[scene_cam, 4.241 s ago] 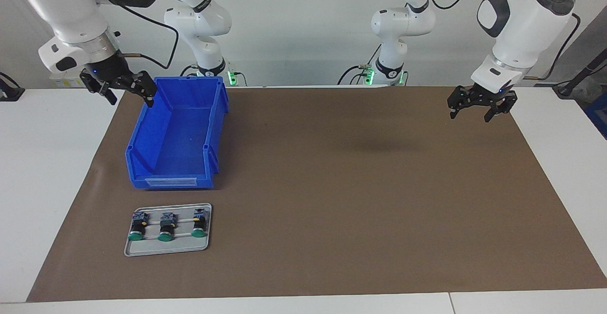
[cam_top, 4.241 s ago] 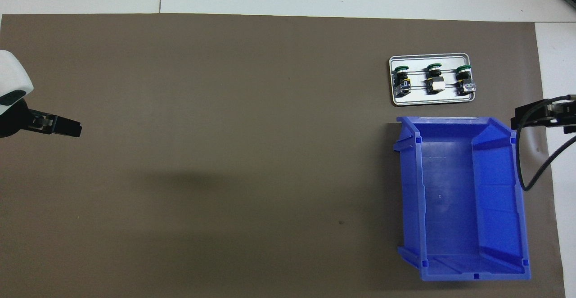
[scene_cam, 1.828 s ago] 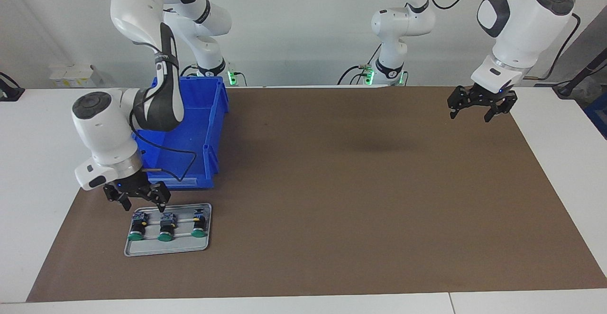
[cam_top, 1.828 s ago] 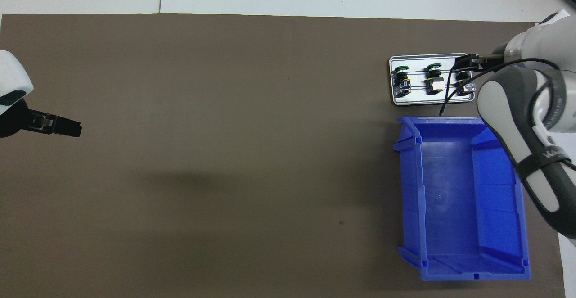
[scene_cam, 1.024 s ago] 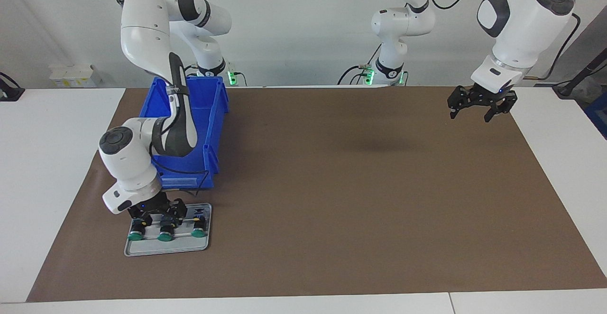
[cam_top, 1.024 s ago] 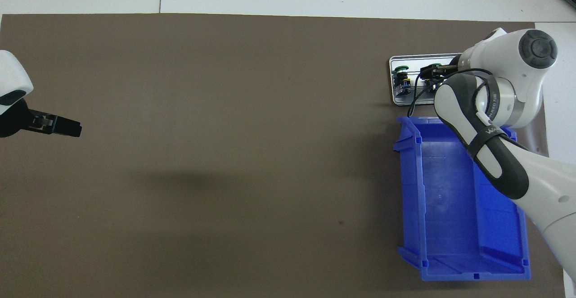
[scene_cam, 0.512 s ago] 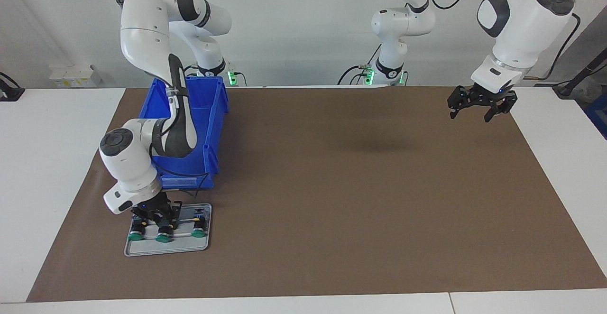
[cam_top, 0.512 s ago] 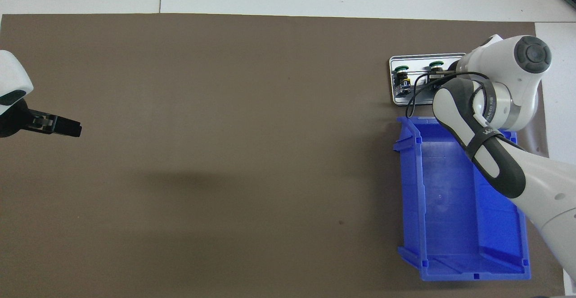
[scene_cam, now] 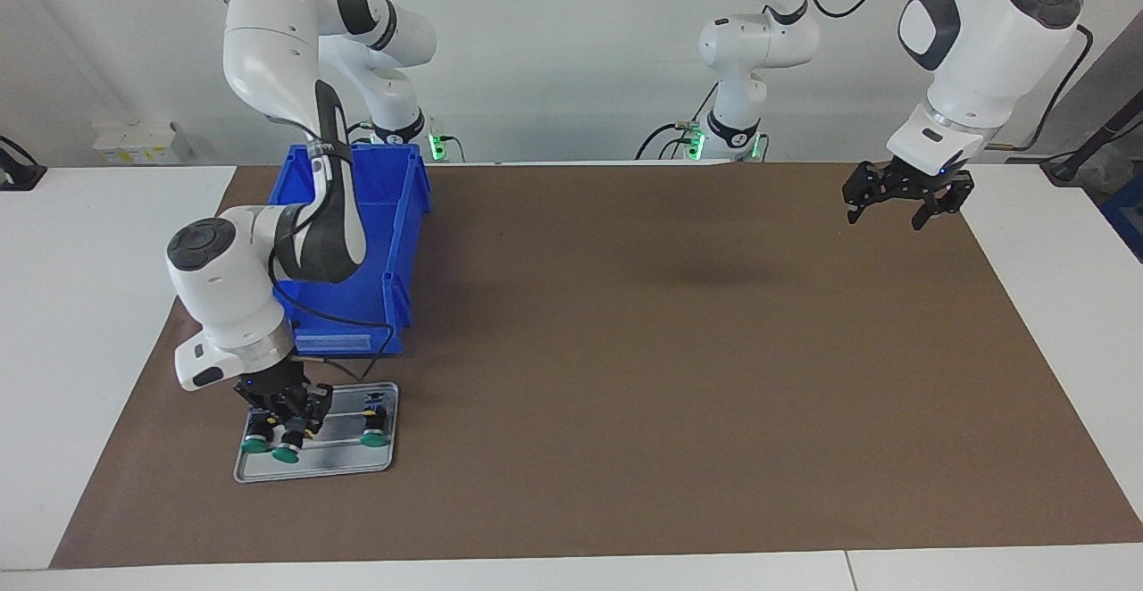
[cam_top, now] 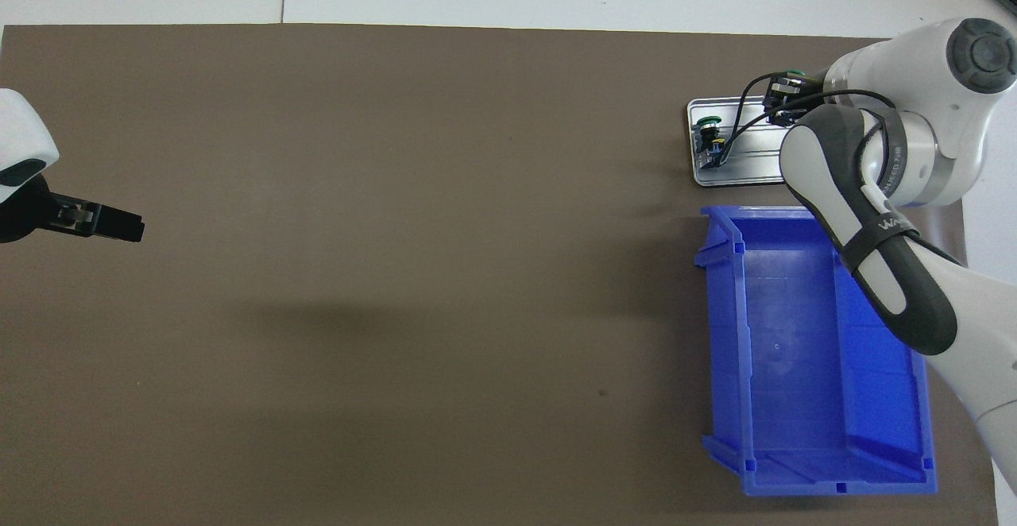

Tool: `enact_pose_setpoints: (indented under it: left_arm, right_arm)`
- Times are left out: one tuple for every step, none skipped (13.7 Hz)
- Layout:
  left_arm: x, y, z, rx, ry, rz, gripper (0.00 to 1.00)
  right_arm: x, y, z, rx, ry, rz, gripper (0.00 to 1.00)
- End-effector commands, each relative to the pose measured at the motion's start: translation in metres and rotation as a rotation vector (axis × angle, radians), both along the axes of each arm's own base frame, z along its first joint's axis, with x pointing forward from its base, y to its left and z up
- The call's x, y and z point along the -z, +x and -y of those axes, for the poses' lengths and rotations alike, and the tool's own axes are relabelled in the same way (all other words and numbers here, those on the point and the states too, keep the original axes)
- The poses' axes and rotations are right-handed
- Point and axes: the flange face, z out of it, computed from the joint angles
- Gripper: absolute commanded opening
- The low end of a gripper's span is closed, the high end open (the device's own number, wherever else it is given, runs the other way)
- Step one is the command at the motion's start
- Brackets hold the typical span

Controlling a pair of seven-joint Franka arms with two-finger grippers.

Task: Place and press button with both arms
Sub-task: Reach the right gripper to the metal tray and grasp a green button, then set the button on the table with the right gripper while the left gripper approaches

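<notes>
Lifting the middle button (scene_cam: 288,450) of the three, the right gripper (scene_cam: 287,405) has its fingers clamped on the button's black body, with the green cap pointing sideways, away from the robots, so the button's long axis runs roughly level, slightly tilted. It hangs just above the grey metal tray (scene_cam: 353,467), which lies on the brown mat of the tabletop (scene_cam: 679,377), farther from the robots than the blue bin (scene_cam: 344,243). Two other buttons remain lying in the tray, one (scene_cam: 257,442) at the end toward the right arm's side and one (scene_cam: 374,432) at the end toward the table's middle. The left gripper (scene_cam: 900,205) waits in the air over the mat's edge at the left arm's end of the table, fingers spread apart and holding nothing. The relation that matters next, as I judge it, is that the held button is well apart from the left gripper, so it must travel toward the table's middle before that arm can press the cap.
</notes>
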Motion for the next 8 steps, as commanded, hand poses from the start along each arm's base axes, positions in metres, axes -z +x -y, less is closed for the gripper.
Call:
enact_pose_setpoints:
  left_arm:
    - [-0.001,-0.009,-0.001,-0.005,0.014,0.008,1.00]
    - [-0.001,-0.009,-0.002,-0.007,0.014,0.007,1.00]
    - [-0.001,-0.009,-0.002,-0.005,0.015,0.008,1.00]
    - [-0.001,-0.009,-0.001,-0.005,0.014,0.008,1.00]
    - [-0.001,-0.009,-0.001,-0.005,0.014,0.008,1.00]
    - [-0.001,-0.009,-0.002,-0.005,0.015,0.008,1.00]
    - [-0.001,-0.009,-0.001,-0.005,0.014,0.008,1.00]
    - [-0.001,-0.009,-0.002,-0.007,0.014,0.006,1.00]
  right_arm:
    - [-0.044,-0.005,-0.013,0.243,0.100,0.004,0.00]
    - [-0.053,-0.009,-0.037,0.333,0.138,-0.011,0.00]
    - [-0.064,-0.015,-0.060,0.438,0.172,-0.027,0.00]
    - [-0.066,-0.021,-0.087,0.534,0.194,-0.059,0.00]
    - [-0.064,-0.026,-0.116,0.594,0.197,-0.080,0.00]
    - [-0.065,-0.031,-0.145,0.640,0.213,-0.088,0.00]
    - [-0.065,-0.036,-0.169,0.698,0.230,-0.092,0.00]
    - [-0.065,-0.042,-0.194,0.767,0.250,-0.102,0.00]
